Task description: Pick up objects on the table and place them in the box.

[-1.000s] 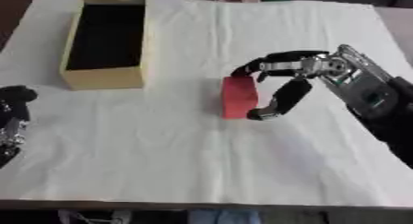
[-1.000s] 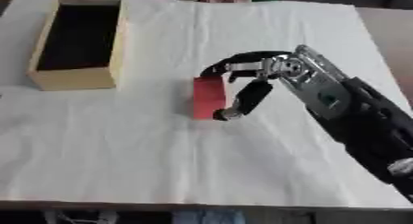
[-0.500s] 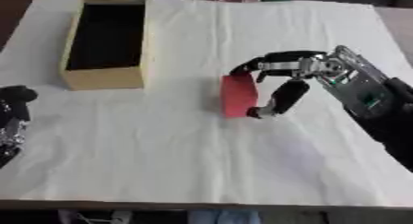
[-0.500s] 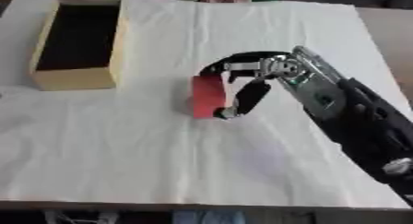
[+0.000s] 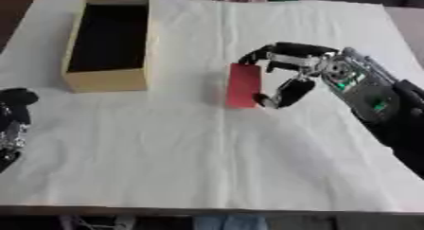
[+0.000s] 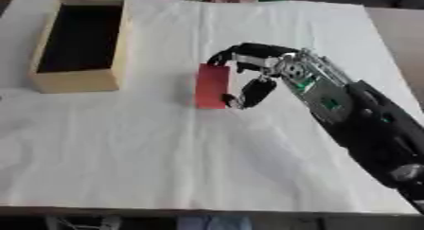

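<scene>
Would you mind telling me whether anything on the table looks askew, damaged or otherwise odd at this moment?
Nothing stands out. The red block is intact and coming up off the white cloth, the right hand curled round it; the box sits upright and undamaged; the left hand idles at the left edge.

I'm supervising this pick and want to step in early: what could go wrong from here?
The right hand curls round the red block, with fingers at its far end and the thumb at its near corner; such an end-to-corner hold might let the block twist or slip when lifted. The box stands well to the left, so a drop on the way is possible. Its opening is wide, so the block is unlikely to catch the rim.
</scene>
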